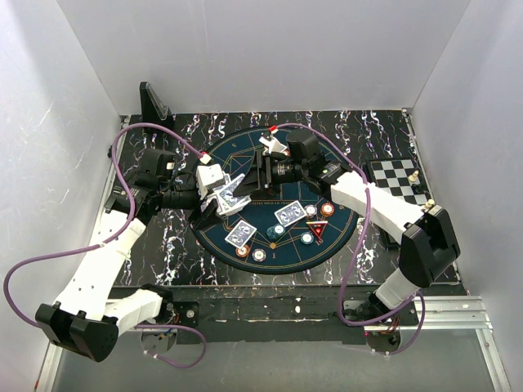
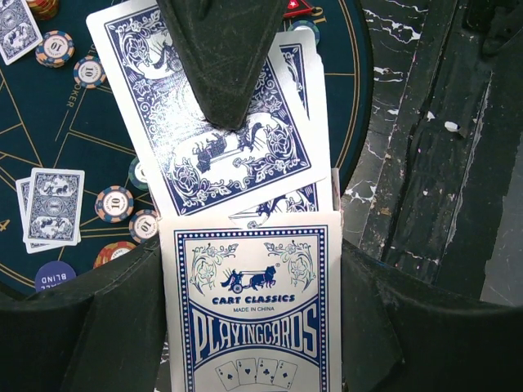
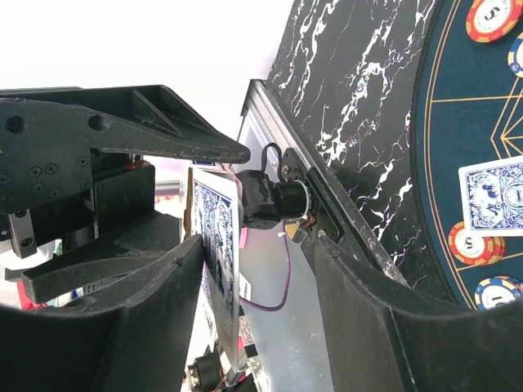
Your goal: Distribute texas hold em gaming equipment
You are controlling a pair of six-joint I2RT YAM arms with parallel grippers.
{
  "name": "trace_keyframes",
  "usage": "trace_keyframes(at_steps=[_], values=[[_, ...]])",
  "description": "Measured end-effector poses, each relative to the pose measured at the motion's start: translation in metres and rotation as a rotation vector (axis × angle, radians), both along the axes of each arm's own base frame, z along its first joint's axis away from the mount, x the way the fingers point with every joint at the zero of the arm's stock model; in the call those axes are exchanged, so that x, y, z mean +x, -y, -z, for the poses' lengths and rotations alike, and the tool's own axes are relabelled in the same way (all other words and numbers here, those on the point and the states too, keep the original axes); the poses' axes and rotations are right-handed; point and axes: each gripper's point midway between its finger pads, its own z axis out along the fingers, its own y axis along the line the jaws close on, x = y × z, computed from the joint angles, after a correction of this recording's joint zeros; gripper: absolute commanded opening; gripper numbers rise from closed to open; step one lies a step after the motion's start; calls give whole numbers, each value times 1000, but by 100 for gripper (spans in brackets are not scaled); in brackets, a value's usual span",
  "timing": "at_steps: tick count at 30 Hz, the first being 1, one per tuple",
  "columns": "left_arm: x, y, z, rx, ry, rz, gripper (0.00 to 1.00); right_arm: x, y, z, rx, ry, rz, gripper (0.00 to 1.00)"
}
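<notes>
L gripper (image 2: 249,273) fingers pressed on both sides of a card box (image 2: 257,318). It's glossy cardboard, white w/ blue print, held flat, top end open. Inside and sticking out: cards (image 2: 204,139), thin and rectangular w/ rounded corners, blue-white ornate backs, fanned a bit and half out of the box over the mat edge.

R gripper (image 3: 260,245) fingers are spread, not pinching. One card shows edge-on betw. them, touching or just beside one finger, w/ a clear gap to the other. In the L wrist view a matte black, scuffed, wedge-shaped finger (image 2: 221,57) lies across the back of the top card.

The mat (image 1: 237,147) is round and dark blue-green w/ thin gold lines. It lies on a black table (image 1: 384,139) w/ white marble veins.

On the mat:
- two small overlapped pairs of face-down cards (image 1: 290,214) and (image 1: 240,234)
- chips (image 1: 327,209), round, flat, striped rims in orange, teal and white, in small stacks and singly near those pairs; some marked 10
- a red-black triangular marker (image 1: 317,229) just beside the chips
- a round dark-blue disc (image 2: 55,276) lettered BLIND

A checkered board (image 1: 399,178) w/ a piece or two sits at the table's R edge. A black wedge-shaped stand (image 1: 154,102) stands upright at the far L corner.
</notes>
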Motion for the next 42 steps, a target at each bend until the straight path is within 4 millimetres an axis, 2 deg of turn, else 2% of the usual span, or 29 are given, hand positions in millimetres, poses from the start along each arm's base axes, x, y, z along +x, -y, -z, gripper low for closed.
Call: trace_keyframes(at_steps=[20,28,31,39,42], values=[[0,1,-2,-6,7,2,3,11,20,-11,-23,72,38,50],[-2,1,-2,-18,18,6,2,14,18,-35,1,131,30,42],[-4,1,3,-17,10,8,2,15,19,-39,3,147,28,33],[-7,0,8,-14,0,8,2,14,24,-32,-25,137,25,18],[-7,0,7,-15,2,7,2,14,26,-30,-37,132,25,6]])
